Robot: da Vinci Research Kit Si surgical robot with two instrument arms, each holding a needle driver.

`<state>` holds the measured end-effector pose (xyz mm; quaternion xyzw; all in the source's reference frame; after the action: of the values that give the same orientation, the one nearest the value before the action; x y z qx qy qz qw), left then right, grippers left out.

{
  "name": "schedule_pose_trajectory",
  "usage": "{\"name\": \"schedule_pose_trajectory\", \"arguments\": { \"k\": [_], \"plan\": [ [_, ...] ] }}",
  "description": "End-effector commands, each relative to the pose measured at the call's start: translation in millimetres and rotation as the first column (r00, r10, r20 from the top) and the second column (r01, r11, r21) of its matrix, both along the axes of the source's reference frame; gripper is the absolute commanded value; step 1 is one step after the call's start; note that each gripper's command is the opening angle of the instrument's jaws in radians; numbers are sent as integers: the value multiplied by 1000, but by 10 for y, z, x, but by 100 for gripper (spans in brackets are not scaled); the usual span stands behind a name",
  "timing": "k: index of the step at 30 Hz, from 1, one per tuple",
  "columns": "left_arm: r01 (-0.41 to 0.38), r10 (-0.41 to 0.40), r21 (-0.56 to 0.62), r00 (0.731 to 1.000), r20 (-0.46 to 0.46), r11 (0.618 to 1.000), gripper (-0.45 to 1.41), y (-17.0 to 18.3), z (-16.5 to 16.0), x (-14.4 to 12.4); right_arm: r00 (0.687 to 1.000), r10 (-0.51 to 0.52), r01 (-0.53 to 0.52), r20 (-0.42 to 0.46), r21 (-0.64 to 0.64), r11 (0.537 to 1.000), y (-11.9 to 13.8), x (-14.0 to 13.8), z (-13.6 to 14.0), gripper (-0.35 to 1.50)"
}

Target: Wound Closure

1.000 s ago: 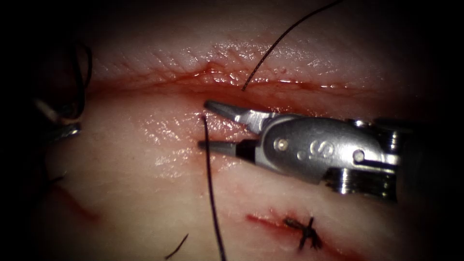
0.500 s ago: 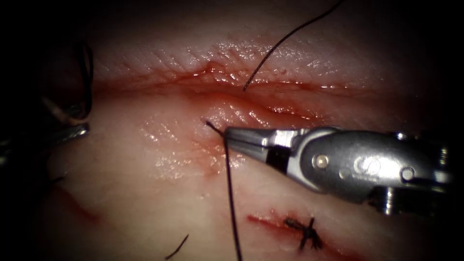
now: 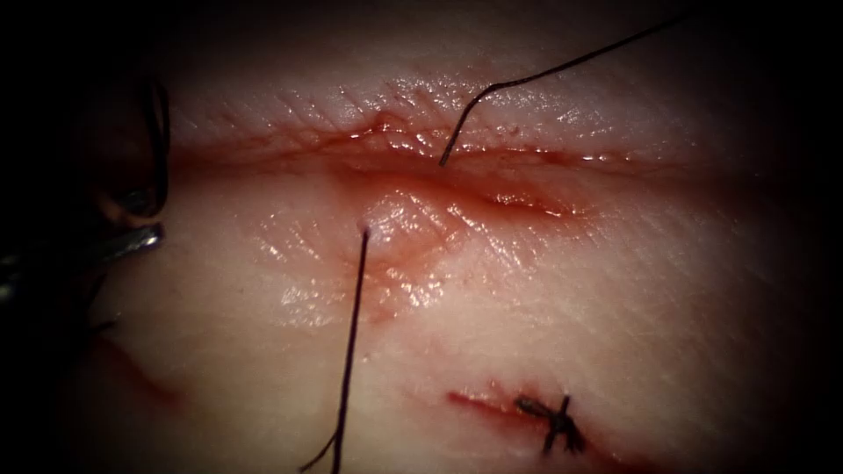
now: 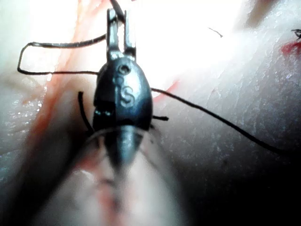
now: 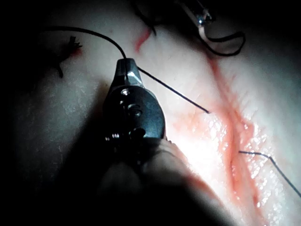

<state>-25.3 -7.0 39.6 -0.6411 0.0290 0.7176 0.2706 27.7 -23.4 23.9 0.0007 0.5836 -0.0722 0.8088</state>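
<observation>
Right hand [image 5: 126,61] is gripping taut black thread [image 5: 174,92] emerging from glistening tissue [image 3: 527,290]; left hand [image 4: 118,21] is hovering by looped thread, grip unclear.

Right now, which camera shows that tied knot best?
The endoscope view: the knot lies whole on the tissue, its ends plain. The right wrist view shows it farther off, the left wrist view just part of it. The right tool holds the thread; what the left tool holds I cannot tell.
</observation>
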Motion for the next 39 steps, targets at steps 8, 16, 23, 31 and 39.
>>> {"name": "schedule_pose_trajectory", "arguments": {
  "k": [8, 16, 23, 31, 39],
  "plan": [
    [-1, 1, 0, 1000, 2, 1000, -45, -1, 6, -5, 995, -92, 91, -29, -7, 996, -33, 19, -8, -35],
    [-2, 2, -1, 1000, 2, 1000, -45, -1, 7, -5, 998, 62, -62, -15, -1, 998, 17, 9, -4, 126],
    [-2, 2, -1, 1000, 3, 1000, -45, -1, 7, -4, 989, 142, -143, 28, 39, 989, 82, -13, 14, 136],
    [-3, 3, -4, 1000, 2, 1000, -45, -3, 10, -4, 977, 202, -205, 70, 37, 978, 128, -7, 67, 140],
    [-5, 5, -5, 1000, 4, 1000, -45, -4, 10, -1, 976, 172, -174, 134, 7, 985, 128, 27, 135, 136]
  ]
}}
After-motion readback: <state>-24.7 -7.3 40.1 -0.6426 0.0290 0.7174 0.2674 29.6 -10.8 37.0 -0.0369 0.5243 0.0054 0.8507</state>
